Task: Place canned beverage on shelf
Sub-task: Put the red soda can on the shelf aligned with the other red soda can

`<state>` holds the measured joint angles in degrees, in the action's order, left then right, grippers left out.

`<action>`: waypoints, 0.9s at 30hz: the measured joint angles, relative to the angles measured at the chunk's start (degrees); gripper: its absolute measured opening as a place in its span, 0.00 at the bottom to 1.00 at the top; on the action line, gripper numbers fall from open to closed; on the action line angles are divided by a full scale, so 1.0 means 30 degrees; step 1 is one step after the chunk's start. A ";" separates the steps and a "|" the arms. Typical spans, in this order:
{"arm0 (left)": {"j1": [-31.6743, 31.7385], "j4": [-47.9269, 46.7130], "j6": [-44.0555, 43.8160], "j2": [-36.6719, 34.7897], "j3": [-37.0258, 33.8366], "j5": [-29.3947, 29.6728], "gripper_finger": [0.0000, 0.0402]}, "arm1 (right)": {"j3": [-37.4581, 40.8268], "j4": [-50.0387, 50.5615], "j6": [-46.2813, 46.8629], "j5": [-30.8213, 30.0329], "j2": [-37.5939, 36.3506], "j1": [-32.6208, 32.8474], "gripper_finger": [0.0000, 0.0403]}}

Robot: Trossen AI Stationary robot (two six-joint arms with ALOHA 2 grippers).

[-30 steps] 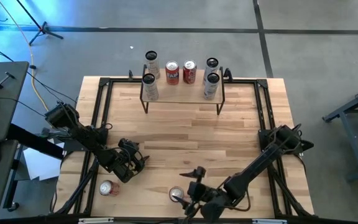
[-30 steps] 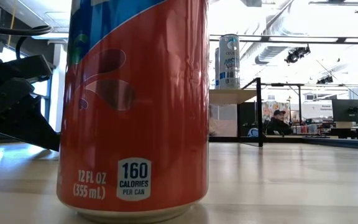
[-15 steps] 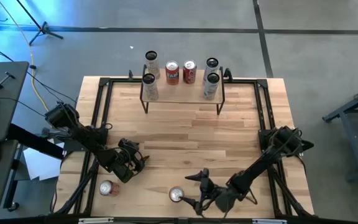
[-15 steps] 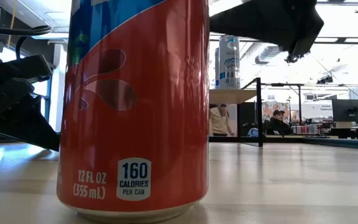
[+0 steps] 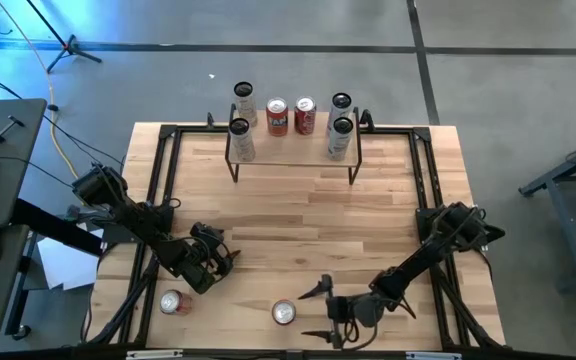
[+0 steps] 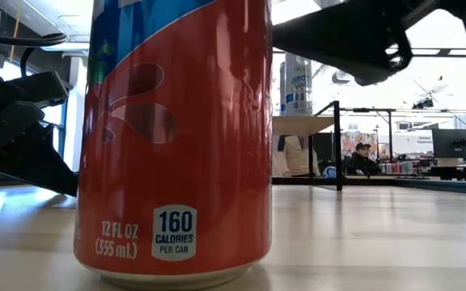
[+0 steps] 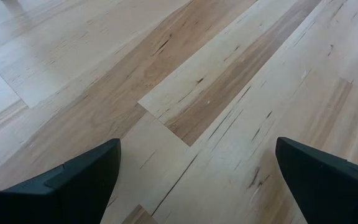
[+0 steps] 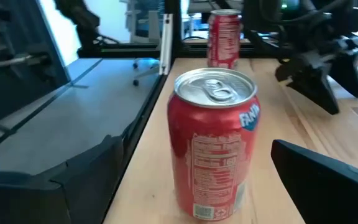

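A red Fanta can (image 5: 284, 313) stands upright on its base near the table's near edge; it fills the low view (image 6: 176, 137) and shows in the right wrist view (image 8: 213, 143). My right gripper (image 5: 308, 314) is open just to the right of it, fingers level and pointing at it, touching nothing. A second red can (image 5: 171, 302) stands near the front left. My left gripper (image 5: 218, 262) is open and empty over bare wood (image 7: 197, 93). The shelf (image 5: 293, 152) stands at the far edge with two silver cans (image 5: 240, 140) on its ends.
Two red cans (image 5: 290, 117) and two more silver cans (image 5: 244, 100) stand on the shelf too. Black rails (image 5: 163, 190) frame the tabletop. Bare wood lies between the shelf and the grippers. A person (image 6: 362, 159) sits in the room beyond.
My right gripper has drawn back from the Fanta can toward the table's right edge, its fingers staying wide open. The can has stayed upright in place. My right arm has come into the top of the low view.
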<state>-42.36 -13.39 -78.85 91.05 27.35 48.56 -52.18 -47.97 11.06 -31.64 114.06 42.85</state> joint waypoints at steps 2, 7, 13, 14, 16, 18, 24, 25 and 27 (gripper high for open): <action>0.0004 0.0000 0.0000 0.0000 0.0003 0.0000 1.00 | 0.0001 0.0007 -0.0555 0.0464 0.0000 -0.0317 0.99; -0.0002 0.0000 0.0000 0.0007 0.0003 -0.0007 1.00 | -0.0085 0.0051 -0.0758 0.2596 0.0016 -0.1410 0.99; -0.0003 0.0010 0.0000 0.0006 0.0003 -0.0002 1.00 | -0.1098 -0.0121 -0.1202 0.4880 0.1197 -0.2382 0.99; -0.0001 0.0016 0.0000 0.0005 -0.0003 -0.0007 1.00 | -0.1242 -0.0217 -0.1200 0.5209 0.1373 -0.2520 0.99; -0.0003 0.0022 0.0000 0.0000 -0.0004 0.0000 1.00 | -0.1474 -0.0598 -0.1211 0.5717 0.1703 -0.2774 0.99; 0.0004 0.0029 0.0000 0.0007 0.0003 0.0000 1.00 | -0.1613 -0.0972 -0.1205 0.5925 0.1940 -0.2948 0.99; 0.0004 0.0053 0.0000 0.0005 0.0003 0.0000 1.00 | -0.2093 -0.1151 -0.0678 0.6069 0.2127 -0.3335 0.99; 0.0004 0.0051 0.0000 0.0007 -0.0001 0.0000 1.00 | -0.2136 -0.1143 -0.0400 0.6061 0.2127 -0.3411 0.99; 0.0003 0.0053 0.0000 0.0005 0.0003 -0.0002 1.00 | -0.2222 -0.1113 0.0110 0.5753 0.2127 -0.3472 0.99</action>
<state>-42.35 -13.23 -78.85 91.06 27.35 48.55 -58.85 -51.30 11.39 -14.38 120.44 32.44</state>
